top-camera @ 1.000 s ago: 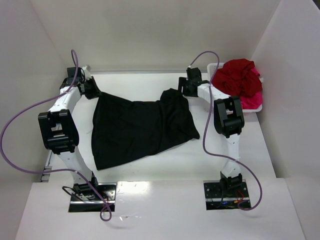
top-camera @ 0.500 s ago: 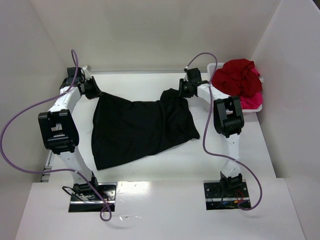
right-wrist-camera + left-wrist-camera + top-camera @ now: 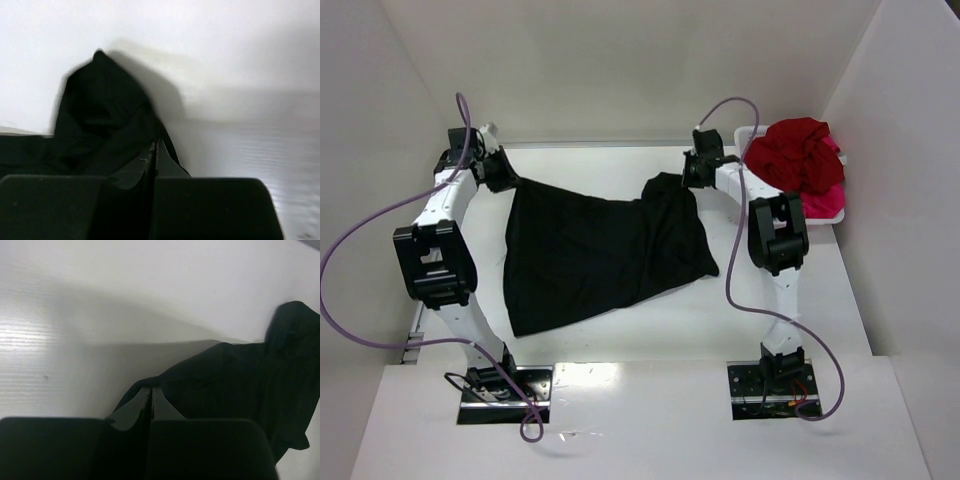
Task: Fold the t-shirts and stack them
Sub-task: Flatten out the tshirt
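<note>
Black t-shirt (image 3: 605, 255) lies spread mid-table, its far edge strung btwn the two pincers and dipping a bit in the middle.

L gripper (image 3: 508, 182) is clenched on the far left corner. Its wrist view shows L gripper (image 3: 151, 390) w/ tips pressed together and a fold of black cloth nipped there. The cloth looks raised off the table (image 3: 610, 165), w/ shadow beneath.

R gripper (image 3: 688, 178) is clenched on the far right corner, where the cloth bunches into a hump. Its wrist view is blurry, but R gripper (image 3: 154, 147) has tips together in the black cloth.

Edges: left edge drops about straight from L gripper toward the near side. Near hem runs slanted, closest to the arm bases at the left corner and farther off on the right. Right side bulges out toward the R arm.

Room: bare strip of table btwn the far edge and back wall (image 3: 620, 70). Wide bare band btwn near hem and arm bases. Tight on the left, L arm close to the side wall (image 3: 360, 150).

On the right, the basket (image 3: 745, 135) sits in the far corner just beside the R arm. It's piled w/ the crumpled dark red t-shirt (image 3: 798, 150) over the pink t-shirt (image 3: 825, 203), both apart from the black one.
</note>
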